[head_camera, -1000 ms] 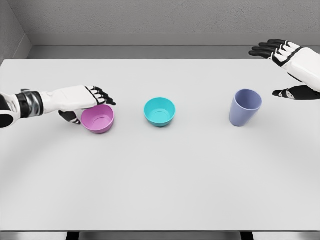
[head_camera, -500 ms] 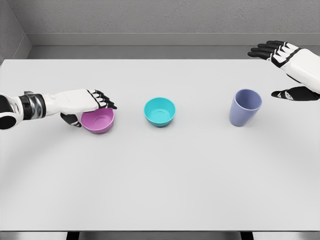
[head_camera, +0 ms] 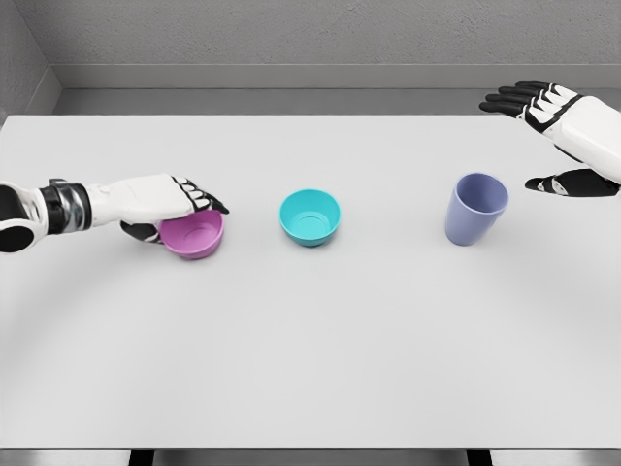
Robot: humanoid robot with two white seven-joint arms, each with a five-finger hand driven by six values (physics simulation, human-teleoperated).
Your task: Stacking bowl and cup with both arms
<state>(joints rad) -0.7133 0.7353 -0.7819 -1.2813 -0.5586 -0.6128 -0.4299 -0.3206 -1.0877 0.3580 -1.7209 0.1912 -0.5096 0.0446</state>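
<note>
On the table [head_camera: 310, 369], the left hand [head_camera: 160, 202] grips the pink bowl [head_camera: 194, 235] at the left, fingers over its far rim, thumb beneath. The teal bowl [head_camera: 310, 216] sits mid-table. Right of it stands the cup [head_camera: 475, 208]. Farther right, the right hand [head_camera: 558, 126] hovers spread, holding nothing.

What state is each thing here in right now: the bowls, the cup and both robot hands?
Pink bowl: upright on the table, gripped at its rim.
Teal bowl: upright, empty, untouched.
Purple cup: upright, empty, untouched.
Left robot hand: closed on the pink bowl.
Right robot hand: open, raised beside the purple cup, holding nothing.
</note>
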